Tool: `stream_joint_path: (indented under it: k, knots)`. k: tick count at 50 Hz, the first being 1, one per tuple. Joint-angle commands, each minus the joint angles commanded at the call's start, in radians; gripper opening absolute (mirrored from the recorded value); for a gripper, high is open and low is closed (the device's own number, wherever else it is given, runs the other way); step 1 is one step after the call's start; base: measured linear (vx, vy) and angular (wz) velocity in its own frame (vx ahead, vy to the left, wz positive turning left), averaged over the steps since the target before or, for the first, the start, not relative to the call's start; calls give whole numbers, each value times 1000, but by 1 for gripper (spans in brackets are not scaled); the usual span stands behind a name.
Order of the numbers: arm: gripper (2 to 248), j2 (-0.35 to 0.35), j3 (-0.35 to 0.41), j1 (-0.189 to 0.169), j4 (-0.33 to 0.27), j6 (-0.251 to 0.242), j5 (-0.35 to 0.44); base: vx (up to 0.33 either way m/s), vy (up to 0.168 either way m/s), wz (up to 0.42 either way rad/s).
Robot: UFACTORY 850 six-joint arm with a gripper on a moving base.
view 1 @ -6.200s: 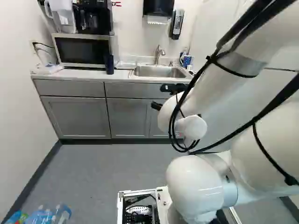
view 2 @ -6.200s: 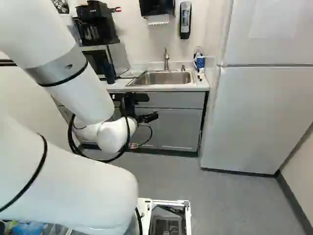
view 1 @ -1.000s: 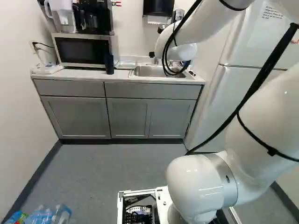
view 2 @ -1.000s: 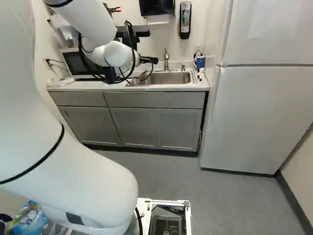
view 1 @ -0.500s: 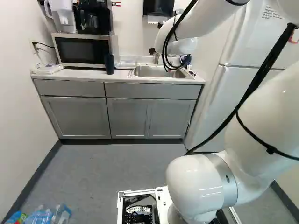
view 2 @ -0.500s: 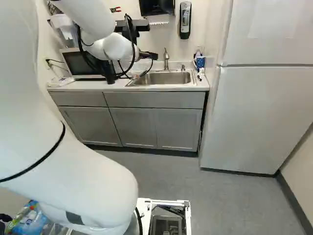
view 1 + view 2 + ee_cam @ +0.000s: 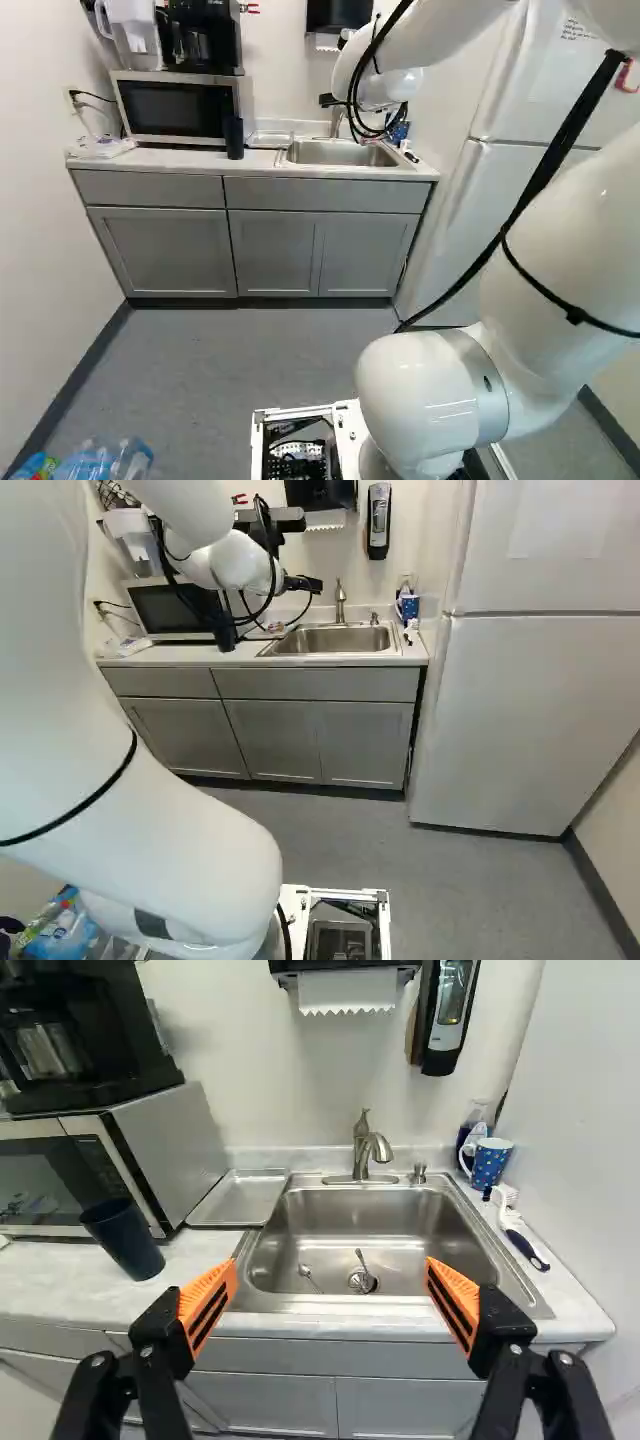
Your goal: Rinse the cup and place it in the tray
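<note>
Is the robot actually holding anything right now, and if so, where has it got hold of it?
No, nothing is held: the claw is open, with its orange pads wide apart.

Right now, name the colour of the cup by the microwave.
The cup is dark blue, clearest in the wrist view.

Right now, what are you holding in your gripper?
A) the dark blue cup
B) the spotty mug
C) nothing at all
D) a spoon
C: the gripper is open with nothing between its fingers; the dark blue cup stands by the microwave, and the spotty mug is on the other side of the sink.
</note>
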Motion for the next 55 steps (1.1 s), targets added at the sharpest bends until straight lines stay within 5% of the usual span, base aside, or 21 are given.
stream_joint_path:
  k: [55]
  knots:
    - [247, -44, -157, 0, 0, 0, -123, 0, 0, 0]
